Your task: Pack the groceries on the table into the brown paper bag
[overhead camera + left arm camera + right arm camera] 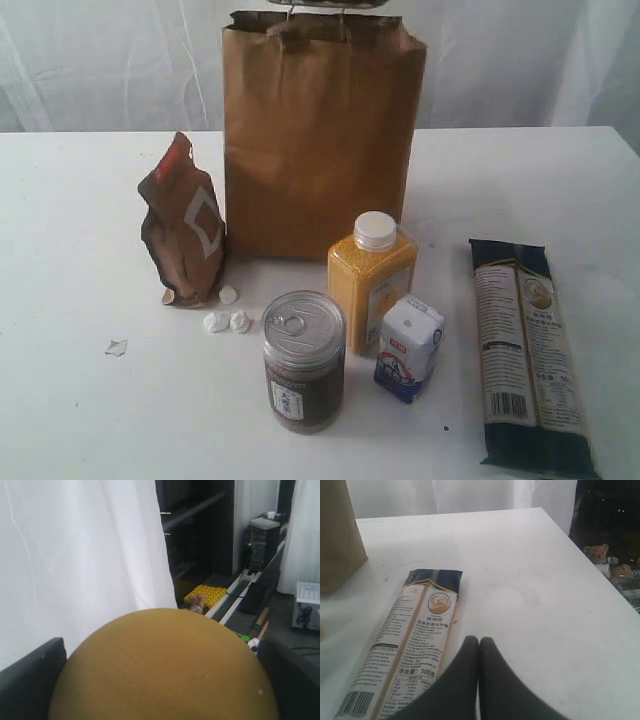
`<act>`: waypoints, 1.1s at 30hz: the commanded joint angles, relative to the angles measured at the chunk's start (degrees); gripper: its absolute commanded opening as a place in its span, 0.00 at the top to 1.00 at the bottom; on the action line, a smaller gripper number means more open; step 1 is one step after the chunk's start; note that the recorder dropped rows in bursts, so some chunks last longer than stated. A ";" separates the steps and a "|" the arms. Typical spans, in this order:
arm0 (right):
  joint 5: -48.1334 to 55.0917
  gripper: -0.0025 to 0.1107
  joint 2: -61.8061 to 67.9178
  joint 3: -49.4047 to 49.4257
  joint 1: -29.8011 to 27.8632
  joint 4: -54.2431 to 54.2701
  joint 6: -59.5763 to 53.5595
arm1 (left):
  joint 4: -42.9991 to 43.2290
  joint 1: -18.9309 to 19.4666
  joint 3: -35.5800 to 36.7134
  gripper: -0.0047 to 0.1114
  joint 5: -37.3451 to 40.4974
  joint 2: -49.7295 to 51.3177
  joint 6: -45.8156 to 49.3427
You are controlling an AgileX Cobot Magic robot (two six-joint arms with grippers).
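My clenched right gripper (479,647) beside the long dark noodle packet (415,640), lying lengthwise toward the brown paper bag (337,535) (left gripper (160,652) clasps the gold-lidded jar (165,680))

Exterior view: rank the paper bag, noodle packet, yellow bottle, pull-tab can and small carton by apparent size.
1. paper bag
2. noodle packet
3. yellow bottle and pull-tab can: they look alike, and the can stands nearer the camera, so unranked
4. small carton
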 commanded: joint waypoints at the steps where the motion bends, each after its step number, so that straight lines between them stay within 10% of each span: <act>1: -0.30 0.98 -0.20 0.26 -0.06 0.00 0.22 | -7.93 -0.09 -0.73 0.96 -3.53 -0.94 0.19; 22: -0.30 0.98 -0.20 0.26 -0.06 0.00 0.22 | 1.23 -0.01 -0.73 0.96 -12.17 9.62 26.99; 33: -0.30 0.98 -0.20 0.26 -0.06 0.00 0.22 | 1.11 -0.01 -0.73 0.96 -8.59 10.67 20.40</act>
